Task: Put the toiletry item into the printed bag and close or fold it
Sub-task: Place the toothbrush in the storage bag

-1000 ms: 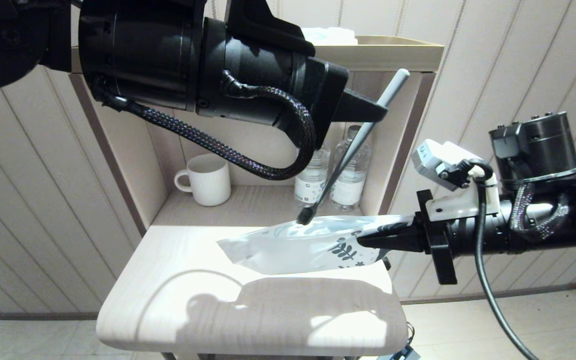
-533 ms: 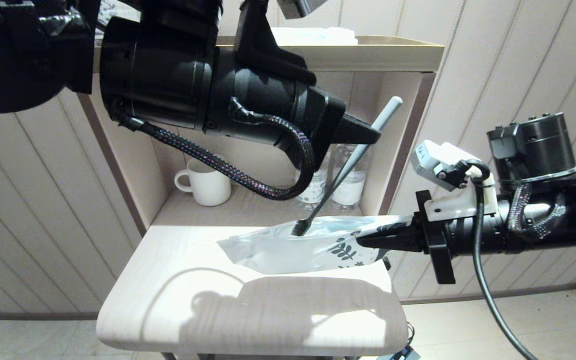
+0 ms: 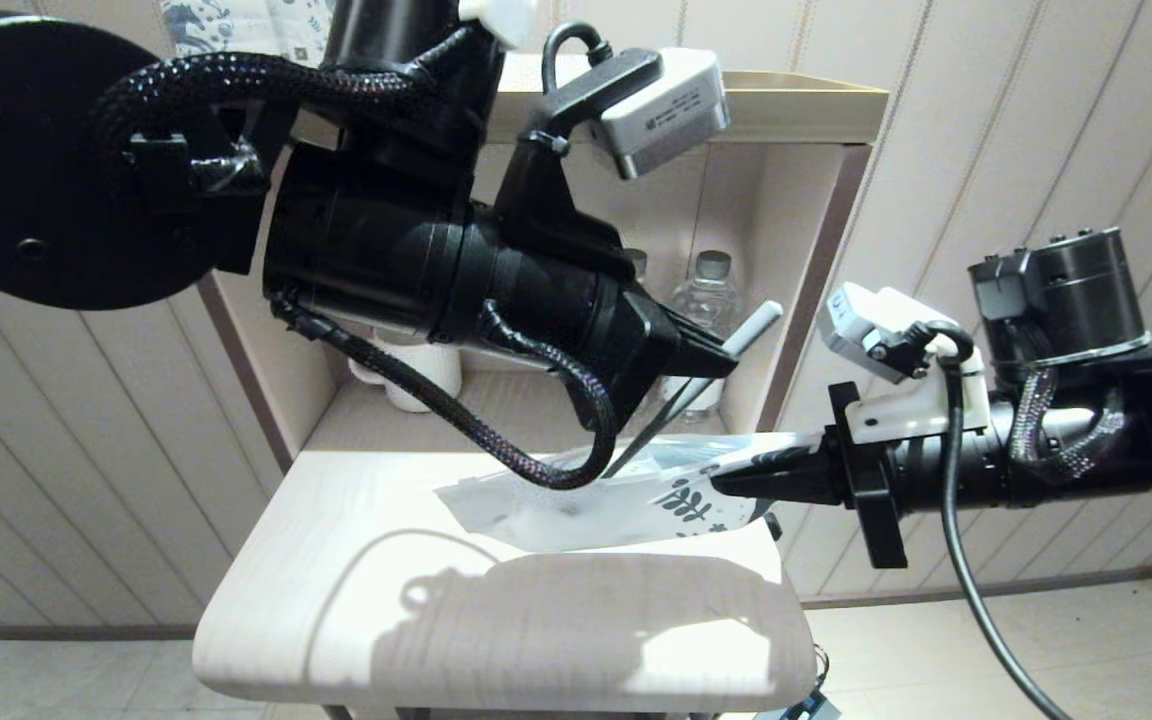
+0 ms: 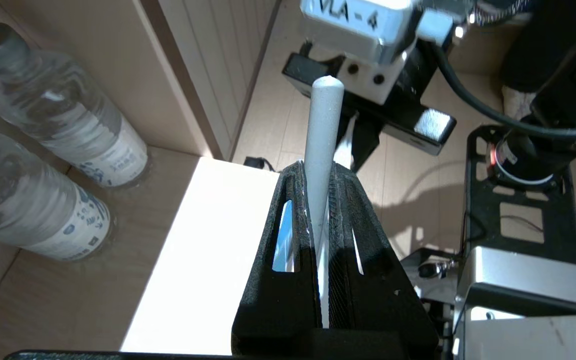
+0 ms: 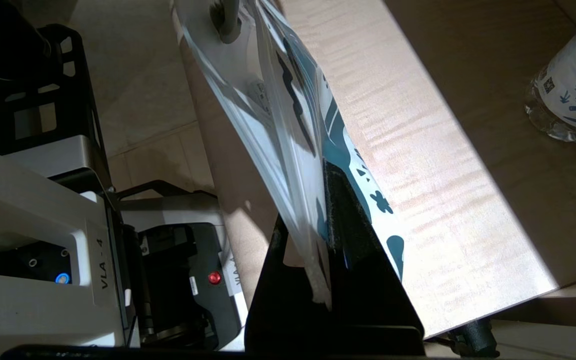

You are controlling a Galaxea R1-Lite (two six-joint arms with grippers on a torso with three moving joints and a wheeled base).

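Observation:
A toothbrush [image 3: 754, 326] with a pale grey handle is clamped in my left gripper [image 3: 721, 360], which hangs over the bag. Its dark stem slants down into the mouth of the printed bag [image 3: 536, 510], and the head is hidden inside. In the left wrist view the handle [image 4: 322, 135] sticks out between the shut left gripper [image 4: 316, 170]. My right gripper [image 3: 736, 483] is shut on the bag's leaf-printed end and holds it well above the table [image 3: 386, 600]. In the right wrist view the bag [image 5: 288, 115] stretches away from the right gripper [image 5: 313, 200].
Two water bottles [image 3: 706, 300] and a white mug [image 3: 431, 375] stand in the shelf niche behind the table. The same water bottles [image 4: 68, 120] show in the left wrist view. The table's right edge lies under the right gripper.
My left gripper has come down with the toothbrush, and the brush head has gone from the bag's mouth to inside it. The right gripper and bag have stayed put.

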